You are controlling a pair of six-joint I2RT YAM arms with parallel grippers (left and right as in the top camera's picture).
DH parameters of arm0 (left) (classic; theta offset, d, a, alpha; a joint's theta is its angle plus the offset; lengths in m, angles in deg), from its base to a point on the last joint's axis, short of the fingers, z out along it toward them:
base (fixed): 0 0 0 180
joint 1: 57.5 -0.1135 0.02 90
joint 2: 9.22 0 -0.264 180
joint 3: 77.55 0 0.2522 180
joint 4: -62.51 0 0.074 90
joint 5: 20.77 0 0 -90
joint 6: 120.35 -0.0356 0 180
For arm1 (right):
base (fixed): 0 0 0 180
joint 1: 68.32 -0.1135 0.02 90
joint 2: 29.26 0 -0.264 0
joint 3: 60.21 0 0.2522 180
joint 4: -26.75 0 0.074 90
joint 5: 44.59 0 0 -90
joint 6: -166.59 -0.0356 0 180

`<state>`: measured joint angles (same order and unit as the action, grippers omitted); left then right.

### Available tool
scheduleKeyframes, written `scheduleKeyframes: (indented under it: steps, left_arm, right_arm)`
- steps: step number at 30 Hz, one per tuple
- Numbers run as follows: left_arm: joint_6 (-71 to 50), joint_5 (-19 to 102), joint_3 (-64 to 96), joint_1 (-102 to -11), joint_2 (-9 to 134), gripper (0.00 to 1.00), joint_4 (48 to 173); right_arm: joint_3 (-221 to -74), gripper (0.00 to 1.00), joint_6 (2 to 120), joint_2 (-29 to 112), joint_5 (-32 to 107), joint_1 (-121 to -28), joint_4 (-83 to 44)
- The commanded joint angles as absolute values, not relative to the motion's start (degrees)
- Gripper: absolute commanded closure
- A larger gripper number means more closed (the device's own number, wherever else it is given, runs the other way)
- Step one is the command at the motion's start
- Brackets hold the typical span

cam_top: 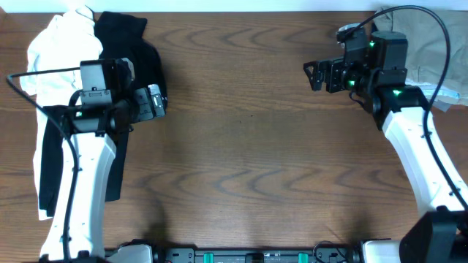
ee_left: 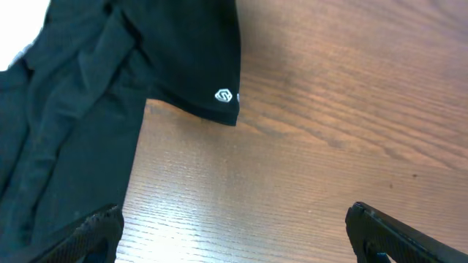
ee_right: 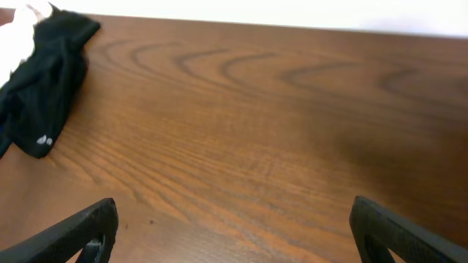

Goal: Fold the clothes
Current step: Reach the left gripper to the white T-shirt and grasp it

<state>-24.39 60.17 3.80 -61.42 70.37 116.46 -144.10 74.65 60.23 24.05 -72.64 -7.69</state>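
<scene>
Left jaws: the left gripper (cam_top: 156,102) is open as wide as it goes. Nothing is between its fingers.
Left jaws, what is near: it sits at the right edge of the black garment (cam_top: 130,42). In the left wrist view one finger (ee_left: 91,234) is over the black cloth. It does not touch.
Right jaws: the right gripper (cam_top: 314,75) is open wide too. It holds nothing, and only bare table (cam_top: 248,153) is under it.
Black garment, place: at the left of the overhead picture, partly under the left arm.
Black garment, long way: it runs from top to bottom. The wide part is at the top and a thin part goes down to the lower left.
White logo (ee_left: 224,96): on a corner of the black garment that points at the middle of the table.
White shirt (cam_top: 55,51): bunched up in the upper left, touching the black garment.
Tan cloth (cam_top: 424,40): in the upper right, behind the right arm.
</scene>
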Motion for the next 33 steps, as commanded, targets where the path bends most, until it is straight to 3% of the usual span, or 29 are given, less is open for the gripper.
scheduleKeyframes:
  steps: [1,8,15,24,33]
  left_arm:
    - [-25.4,59.6,4.9,-61.7,72.7,0.02,116.0]
    - [-24.4,64.0,5.2,-63.4,76.1,0.02,110.5]
    - [-22.6,71.6,8.1,-71.5,80.4,0.02,102.8]
    - [-22.5,71.6,9.0,-79.7,94.2,0.01,86.4]
    - [-22.6,71.6,17.4,-84.3,107.2,0.01,84.3]
  right_arm:
    - [-145.4,0.01,74.9,61.3,21.4,-73.3,-7.4]
    - [-145.4,0.01,78.3,62.4,21.6,-73.3,-7.4]
    - [-145.4,0.01,79.5,63.0,21.6,-73.3,-8.3]
    - [-145.4,0.01,80.1,63.1,21.6,-74.2,-12.8]
    - [-145.4,0.01,80.1,63.1,22.3,-75.2,-16.5]
